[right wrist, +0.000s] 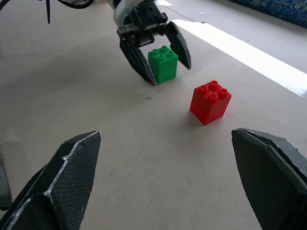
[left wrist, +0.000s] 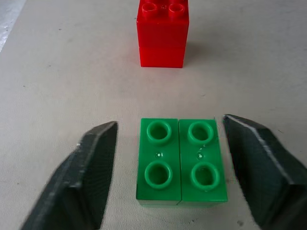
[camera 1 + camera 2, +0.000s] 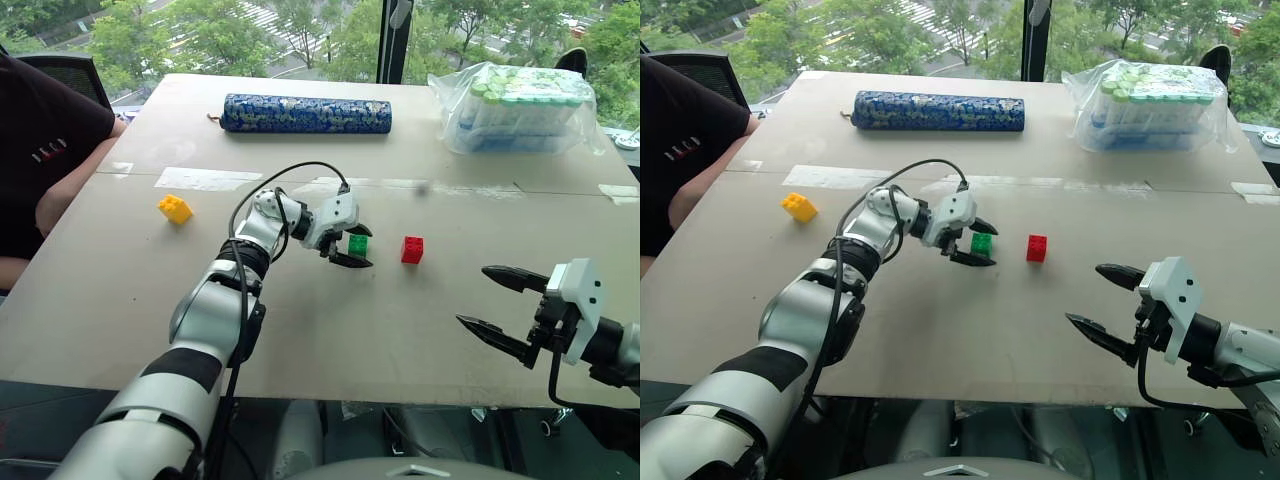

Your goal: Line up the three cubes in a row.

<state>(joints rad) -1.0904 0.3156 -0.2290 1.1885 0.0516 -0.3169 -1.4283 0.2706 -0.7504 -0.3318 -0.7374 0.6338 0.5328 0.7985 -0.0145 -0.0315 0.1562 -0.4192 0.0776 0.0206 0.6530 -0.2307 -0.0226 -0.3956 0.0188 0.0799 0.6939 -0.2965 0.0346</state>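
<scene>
Our left gripper (image 3: 352, 246) stood wide around the green cube (image 2: 181, 160) without touching it, set down just beside the red cube (image 3: 412, 249) to start our row, while the yellow cube (image 3: 174, 208) sat well apart and our right gripper (image 3: 497, 300) gaped empty.

Right wrist view. The right gripper (image 1: 168, 184) rises in the foreground with its two black jaws spread wide, bare tabletop (image 1: 120, 158) between them. Beyond, the left gripper (image 1: 157, 57) reaches down to the tabletop, its jaws parted on either side of the green cube (image 1: 163, 63), which stands upright with its studs upward. The red cube (image 1: 210, 101) stands upright near the green one, apart from it. A pale strip (image 1: 240, 52) crosses the tabletop behind the cubes.
</scene>
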